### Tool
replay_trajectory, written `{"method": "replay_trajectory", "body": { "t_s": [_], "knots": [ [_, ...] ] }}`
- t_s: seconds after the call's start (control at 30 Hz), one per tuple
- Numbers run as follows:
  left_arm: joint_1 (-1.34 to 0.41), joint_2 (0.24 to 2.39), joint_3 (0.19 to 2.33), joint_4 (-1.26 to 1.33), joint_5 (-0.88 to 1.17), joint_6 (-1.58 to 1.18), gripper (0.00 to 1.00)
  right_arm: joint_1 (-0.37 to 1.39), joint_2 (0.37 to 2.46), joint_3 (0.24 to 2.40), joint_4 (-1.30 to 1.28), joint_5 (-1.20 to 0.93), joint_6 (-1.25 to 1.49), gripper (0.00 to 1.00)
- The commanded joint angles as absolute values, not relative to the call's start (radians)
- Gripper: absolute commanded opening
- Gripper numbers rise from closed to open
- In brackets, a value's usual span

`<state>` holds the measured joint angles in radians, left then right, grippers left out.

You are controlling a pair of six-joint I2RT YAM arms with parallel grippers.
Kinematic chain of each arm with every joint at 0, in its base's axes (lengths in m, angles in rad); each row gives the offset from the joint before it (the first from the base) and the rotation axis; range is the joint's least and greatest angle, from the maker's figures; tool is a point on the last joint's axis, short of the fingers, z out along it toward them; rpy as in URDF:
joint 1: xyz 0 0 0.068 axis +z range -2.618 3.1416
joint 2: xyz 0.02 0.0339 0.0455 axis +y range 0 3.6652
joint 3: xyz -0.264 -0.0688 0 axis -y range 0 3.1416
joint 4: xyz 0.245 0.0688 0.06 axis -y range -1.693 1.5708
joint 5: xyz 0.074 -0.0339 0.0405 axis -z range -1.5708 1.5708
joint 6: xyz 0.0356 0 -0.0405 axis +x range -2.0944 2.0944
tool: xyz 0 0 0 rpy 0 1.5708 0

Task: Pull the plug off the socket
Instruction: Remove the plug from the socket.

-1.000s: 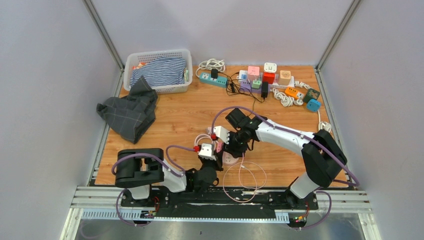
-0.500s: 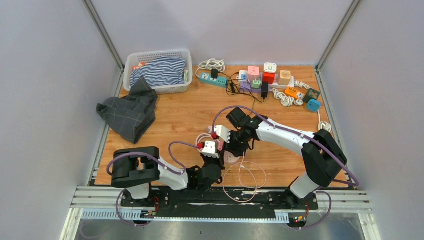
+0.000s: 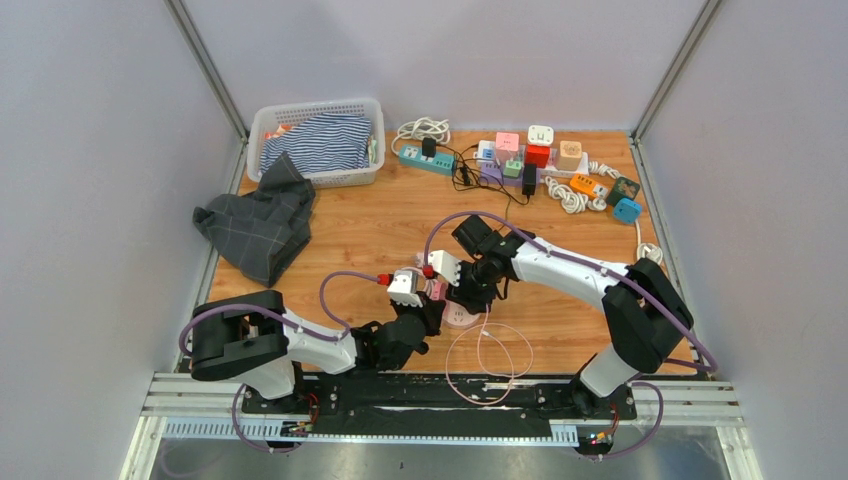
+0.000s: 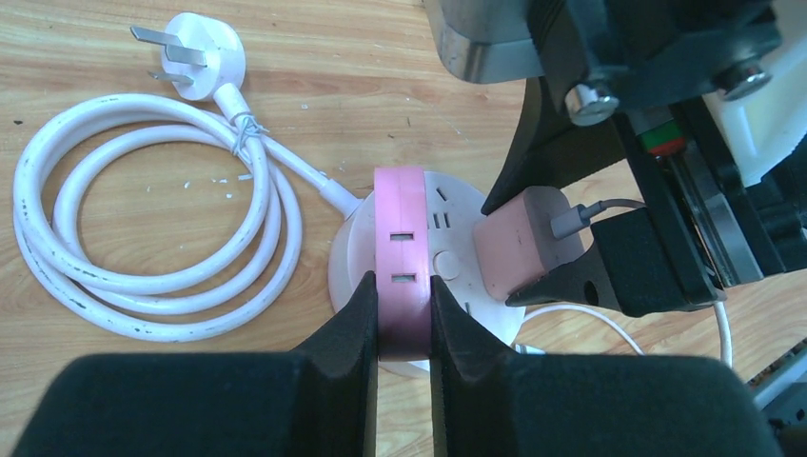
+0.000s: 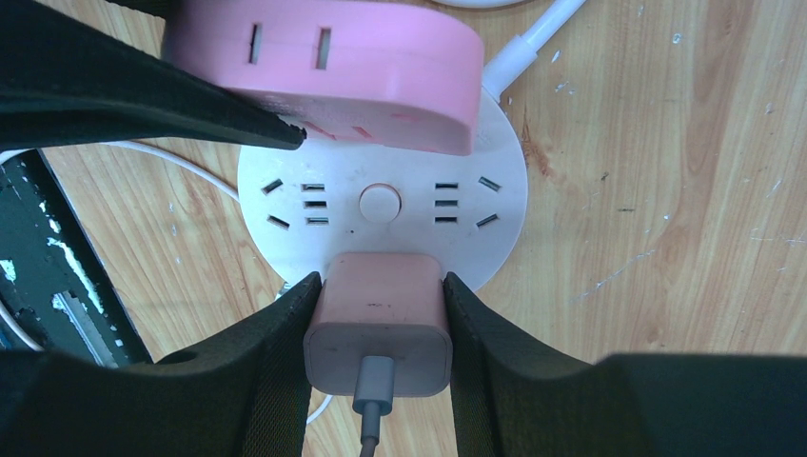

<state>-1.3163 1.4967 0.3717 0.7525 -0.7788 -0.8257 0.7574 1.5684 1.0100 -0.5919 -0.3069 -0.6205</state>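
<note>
Right gripper: closed on plug, gripped by its two sides. Left gripper: clamped across socket, pinned to surface. Plug is seated at the socket's rim, on the right arm's side. Withdrawal is judged straight off the socket face.

Left arm: lying low, elbow folded, forearm reaching right toward centre. Left gripper: fingers pinched narrowly on the pink band of the socket. Right arm: stretched leftward, wrist pitched down. Right gripper: fingers clamped on both sides of the plug. Grippers face each other, close together.
</note>
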Motion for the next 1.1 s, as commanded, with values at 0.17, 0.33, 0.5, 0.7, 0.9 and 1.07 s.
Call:
{"method": "replay_trajectory", "body": {
  "t_s": [0.17,0.33,0.5,0.7,0.9,1.07],
  "knots": [
    [-1.388,1.504,0.396,0.684,-0.712,-0.709,0.0,0.727,1.631,1.001,-0.523,-0.204,-0.621,0.03],
    [-1.384,1.424,0.356,0.689,-0.712,-0.823,0.0,0.726,1.637,1.002,-0.523,-0.204,-0.623,0.03],
    [-1.382,1.334,0.325,0.686,-0.711,-0.854,0.0,0.726,1.642,1.002,-0.523,-0.202,-0.624,0.03],
    [-1.383,1.386,0.434,0.52,-0.693,-0.901,0.0,0.726,1.647,1.003,-0.523,-0.198,-0.621,0.03],
    [-1.384,1.471,0.5,0.491,-0.648,-0.905,0.0,0.726,1.654,1.002,-0.523,-0.202,-0.622,0.03],
    [-1.384,1.429,0.508,0.46,-0.61,-0.929,0.0,0.726,1.664,1.004,-0.524,-0.204,-0.621,0.03]
  ]
}}
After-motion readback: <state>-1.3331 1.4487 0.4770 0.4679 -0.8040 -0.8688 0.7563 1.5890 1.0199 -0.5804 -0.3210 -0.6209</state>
